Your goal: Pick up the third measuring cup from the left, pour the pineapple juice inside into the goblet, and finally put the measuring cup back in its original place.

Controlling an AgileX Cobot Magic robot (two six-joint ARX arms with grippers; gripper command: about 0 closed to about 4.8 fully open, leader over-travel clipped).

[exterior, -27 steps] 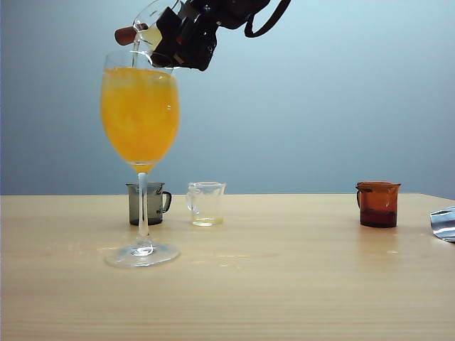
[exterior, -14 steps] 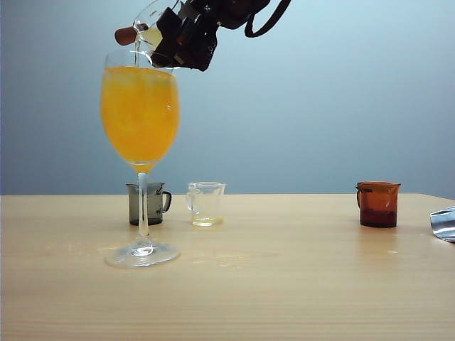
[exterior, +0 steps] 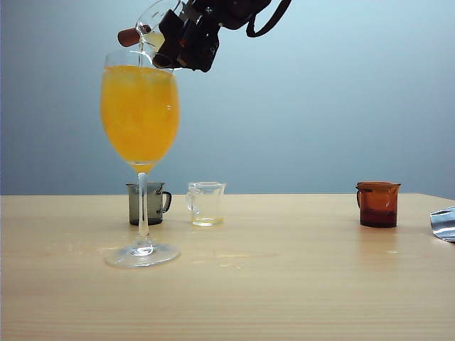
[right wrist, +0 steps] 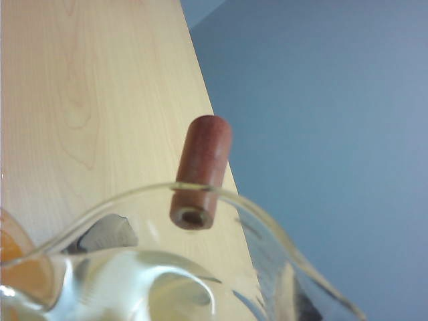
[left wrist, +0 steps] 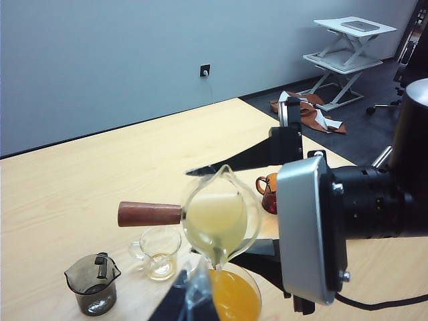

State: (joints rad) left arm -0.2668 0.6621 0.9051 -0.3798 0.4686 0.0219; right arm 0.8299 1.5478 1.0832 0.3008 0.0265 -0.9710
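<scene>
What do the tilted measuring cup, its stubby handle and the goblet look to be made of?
The third measuring cup, held tilted by the right gripper over the goblet, looks like clear glass or hard plastic: see-through, glossy.
Its handle looks like matte reddish-brown wood, with a hollow end.
The goblet: thin clear glass by its shine and slim stem.
The left gripper is in view only in its own wrist camera.

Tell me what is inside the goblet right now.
The goblet holds cloudy orange drink nearly to its rim. The right gripper tips the third measuring cup above it, pale pineapple juice at the lip. Left gripper seen only in its own wrist view.
</scene>
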